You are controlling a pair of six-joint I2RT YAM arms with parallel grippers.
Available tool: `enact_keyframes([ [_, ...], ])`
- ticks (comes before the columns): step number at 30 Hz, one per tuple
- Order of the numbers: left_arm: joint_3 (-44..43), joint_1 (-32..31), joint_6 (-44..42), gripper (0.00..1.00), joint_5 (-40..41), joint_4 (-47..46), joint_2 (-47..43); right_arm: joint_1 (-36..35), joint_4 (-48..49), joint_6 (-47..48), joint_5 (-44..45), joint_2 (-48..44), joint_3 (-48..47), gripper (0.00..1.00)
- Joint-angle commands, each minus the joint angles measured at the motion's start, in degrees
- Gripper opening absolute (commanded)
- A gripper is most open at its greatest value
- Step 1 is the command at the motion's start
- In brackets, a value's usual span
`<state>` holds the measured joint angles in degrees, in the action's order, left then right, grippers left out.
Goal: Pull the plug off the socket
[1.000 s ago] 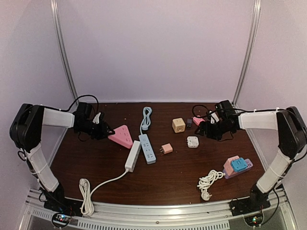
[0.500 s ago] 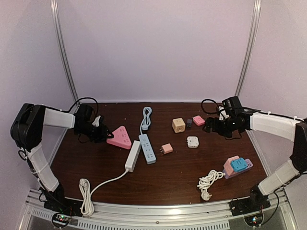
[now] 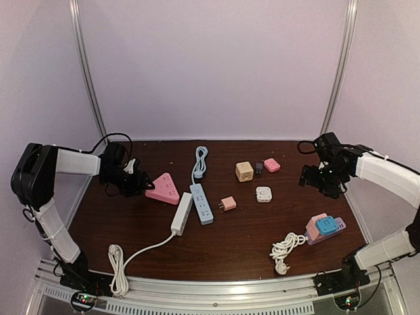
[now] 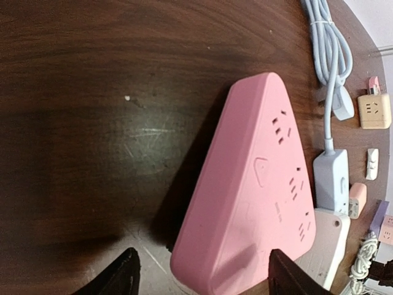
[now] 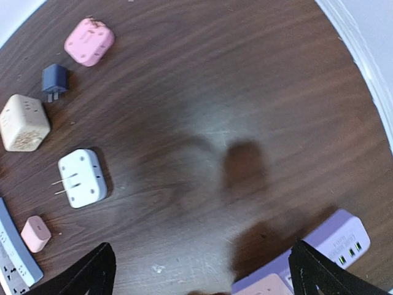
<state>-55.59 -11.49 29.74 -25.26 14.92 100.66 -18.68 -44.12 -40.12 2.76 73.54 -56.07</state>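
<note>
Lee: Left jaws, status?
Sam: Spread, not clamped. The near corner of the pink triangular power strip sits between the fingers. There's a gap on one side, and the other fingertip is just beside the strip's edge. Can't tell if it touches.
Lee: Right jaws?
Sam: Wide apart, holding nothing, up over the right side of the surface. The end of the purple power strip shows below them.
Lee: Plug?
Sam: Pink square plug lies at the far side, next to the navy charger and near the beige cube socket. It's well apart from the pink strip, which rests flat at the left, just beside the white power strip.
Lee: Anything else close by?
Sam: White two-prong adapter, lying on its own.
</note>
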Motion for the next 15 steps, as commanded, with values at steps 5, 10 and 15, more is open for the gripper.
enact_keyframes([
  [5, -1.4, -1.3, -1.2, 0.78, -0.9, 1.5, -6.1, 3.0, -22.5, -19.4, 13.0, -3.0, -1.3, 1.00],
  [10, -0.6, -2.0, -1.2, 0.81, -1.5, 0.8, -7.9, 7.4, -19.8, -23.7, 10.1, -3.4, 0.3, 1.00],
  [15, 1.0, -2.0, -1.3, 0.82, -1.9, -0.2, -9.6, 12.0, -14.8, -24.4, 6.5, -1.8, 4.6, 1.00],
])
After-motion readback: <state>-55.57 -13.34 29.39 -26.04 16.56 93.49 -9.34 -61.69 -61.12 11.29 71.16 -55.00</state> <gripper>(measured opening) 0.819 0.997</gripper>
